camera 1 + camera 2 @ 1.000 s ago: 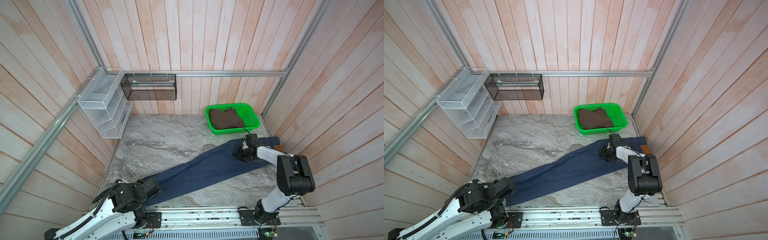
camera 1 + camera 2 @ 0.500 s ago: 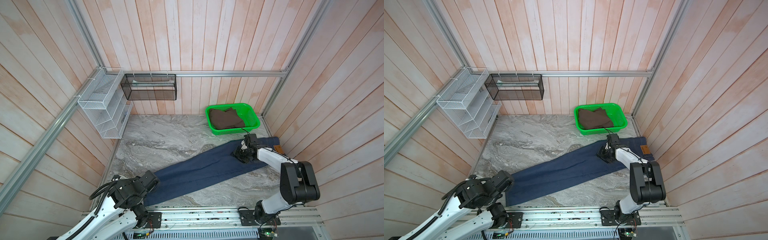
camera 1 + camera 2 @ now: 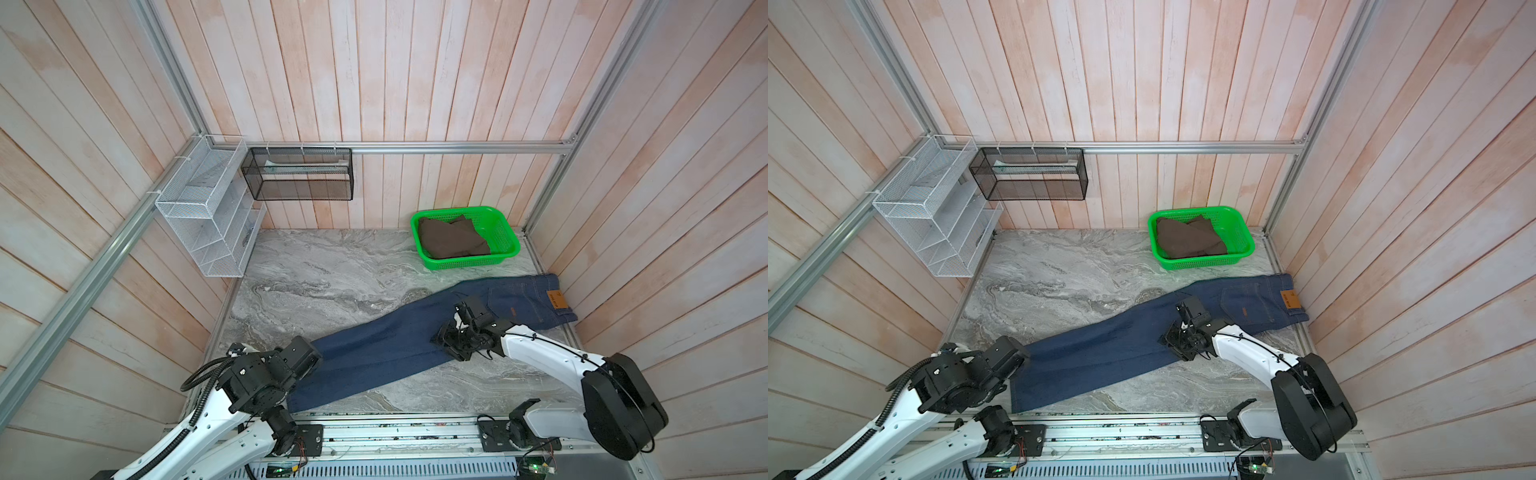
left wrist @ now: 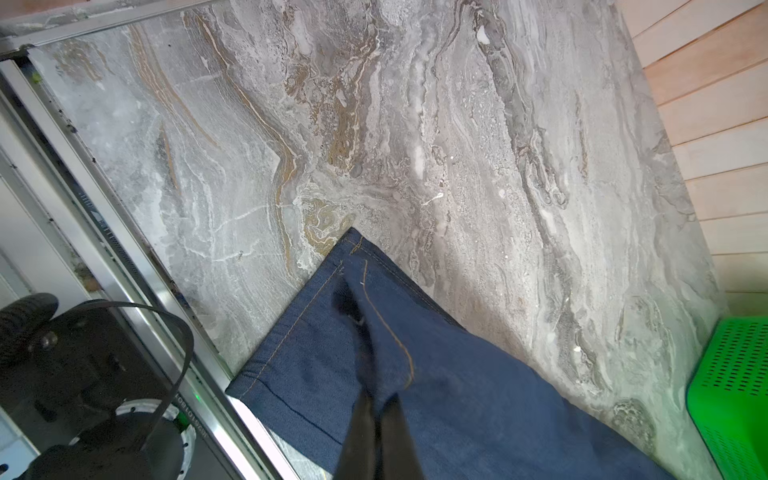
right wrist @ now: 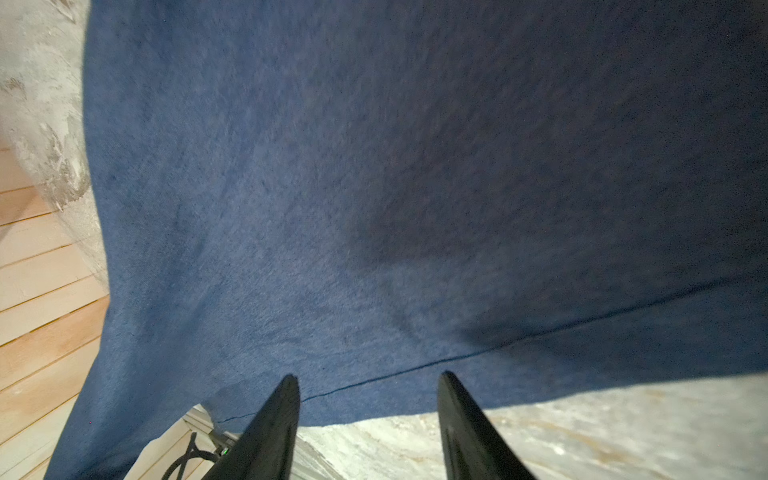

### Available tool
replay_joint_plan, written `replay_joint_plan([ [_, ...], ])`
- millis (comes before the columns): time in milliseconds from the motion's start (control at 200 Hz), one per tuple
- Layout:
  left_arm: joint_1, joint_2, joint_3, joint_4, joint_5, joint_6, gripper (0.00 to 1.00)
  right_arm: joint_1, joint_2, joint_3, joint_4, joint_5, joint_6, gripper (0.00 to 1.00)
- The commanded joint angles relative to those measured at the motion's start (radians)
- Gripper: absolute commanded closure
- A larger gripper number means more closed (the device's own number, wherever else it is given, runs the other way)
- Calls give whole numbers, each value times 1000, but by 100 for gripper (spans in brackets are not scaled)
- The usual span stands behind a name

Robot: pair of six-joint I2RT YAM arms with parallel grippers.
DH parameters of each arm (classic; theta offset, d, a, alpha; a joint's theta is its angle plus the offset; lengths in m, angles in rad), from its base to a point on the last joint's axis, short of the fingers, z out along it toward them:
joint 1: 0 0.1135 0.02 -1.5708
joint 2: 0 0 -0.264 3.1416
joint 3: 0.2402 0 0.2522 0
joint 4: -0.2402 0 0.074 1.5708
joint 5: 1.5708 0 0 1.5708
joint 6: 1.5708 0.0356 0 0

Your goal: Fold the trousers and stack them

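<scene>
right tool (image 5: 368,380) has slid down the trousers (image 3: 386,349) and let go; left tool (image 4: 378,401) clenched above hem; fold pending.

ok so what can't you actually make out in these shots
Print on the leather patch of the trousers: too small in both top views.
Left gripper fingertips: blurred in the left wrist view, hidden under its own wrist in both top views.
Dark brown cloth in the green basket: bunched up, garment type unclear.
Pale item in the black mesh shelf: veiled by mesh.
</scene>
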Motion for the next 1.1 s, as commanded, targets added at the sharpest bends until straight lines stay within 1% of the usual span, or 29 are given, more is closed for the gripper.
replay_joint_plan([
  [0, 6, -2, 24, -9, -33, 27, 100, 46, 31, -10, 80, 12, 171, 46],
  [140, 7, -7, 30, -7, -34, 34, 100, 77, 73, -16, 122, 19, 234, 48],
  [230, 7, -14, 35, -9, -38, 36, 100, 79, 88, -17, 124, 32, 239, 50],
  [245, 7, -15, 35, -10, -39, 38, 100, 79, 88, -17, 124, 37, 271, 50],
  [340, 8, -17, 36, -6, -40, 42, 100, 77, 90, -25, 134, 63, 302, 54],
  [470, 8, -17, 36, -5, -40, 46, 100, 78, 106, -26, 147, 76, 328, 59],
  [675, 7, -18, 41, -2, -44, 52, 100, 77, 138, -36, 174, 83, 364, 63],
  [790, 6, -13, 43, 2, -46, 54, 100, 76, 157, -39, 187, 80, 379, 69],
  [930, 7, -13, 48, -1, -51, 57, 100, 75, 168, -47, 204, 80, 395, 79],
  [1040, 6, -16, 47, -7, -54, 54, 100, 71, 155, -45, 204, 91, 398, 90],
  [1095, 8, -19, 47, -13, -57, 52, 100, 72, 140, -35, 189, 101, 392, 94],
])
